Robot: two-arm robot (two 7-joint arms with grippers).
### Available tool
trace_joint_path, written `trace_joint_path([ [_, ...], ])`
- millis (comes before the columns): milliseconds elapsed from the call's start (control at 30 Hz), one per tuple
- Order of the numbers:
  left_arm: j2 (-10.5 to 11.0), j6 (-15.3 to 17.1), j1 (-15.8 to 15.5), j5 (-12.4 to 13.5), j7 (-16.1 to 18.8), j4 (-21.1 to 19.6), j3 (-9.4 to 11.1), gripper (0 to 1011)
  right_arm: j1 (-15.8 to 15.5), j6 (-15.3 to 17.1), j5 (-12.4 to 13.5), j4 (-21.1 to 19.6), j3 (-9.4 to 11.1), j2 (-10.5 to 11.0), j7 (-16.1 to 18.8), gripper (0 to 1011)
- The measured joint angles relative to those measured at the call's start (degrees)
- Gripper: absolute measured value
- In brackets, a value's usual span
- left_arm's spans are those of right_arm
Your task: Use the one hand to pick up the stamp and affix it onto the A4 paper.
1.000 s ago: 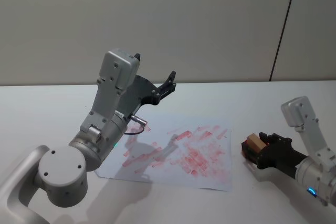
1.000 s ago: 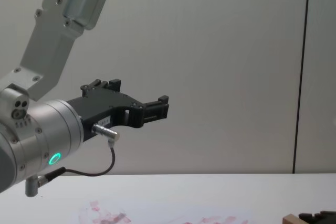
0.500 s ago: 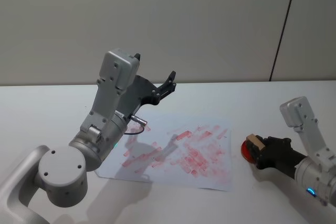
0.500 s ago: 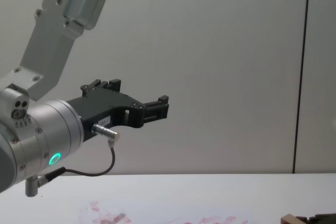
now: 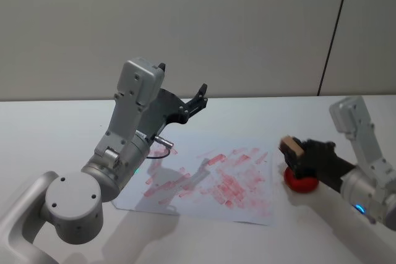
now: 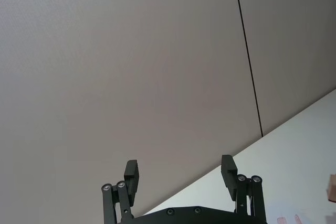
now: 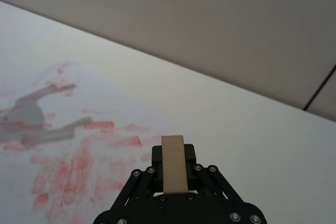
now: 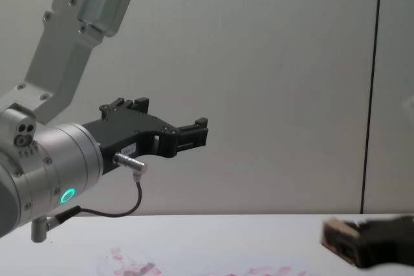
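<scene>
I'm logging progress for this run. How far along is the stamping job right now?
Done: the right gripper is shut on the stamp, held in the air. In hand: it hangs by the red ink pad, just short of the A4 paper. Left: pressing the stamp onto the sheet. The left gripper is parked high, open.

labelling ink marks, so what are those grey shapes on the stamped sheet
Head view: grey shadows of the left gripper fall on the white ink-smeared A4 paper. Right wrist view: the same forked shadow, beyond the small tan wooden stamp in the right gripper.
</scene>
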Motion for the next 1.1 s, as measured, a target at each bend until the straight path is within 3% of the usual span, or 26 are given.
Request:
trace_joint_path([
  [200,0.0,0.0,0.0,0.0,0.0,0.0,0.0,1001,2.4,-1.5,0.8,0.3,-0.7,-1.9,2.2,218],
  [467,0.0,0.0,0.0,0.0,0.0,0.0,0.0,1001,5.4,-0.6,1.0,2.4,-1.9,-4.3,4.9,219],
  [1100,0.0,0.0,0.0,0.0,0.0,0.0,0.0,1001,9.6,8.0,-2.4,10.8,-5.5,-8.3,8.3,218],
])
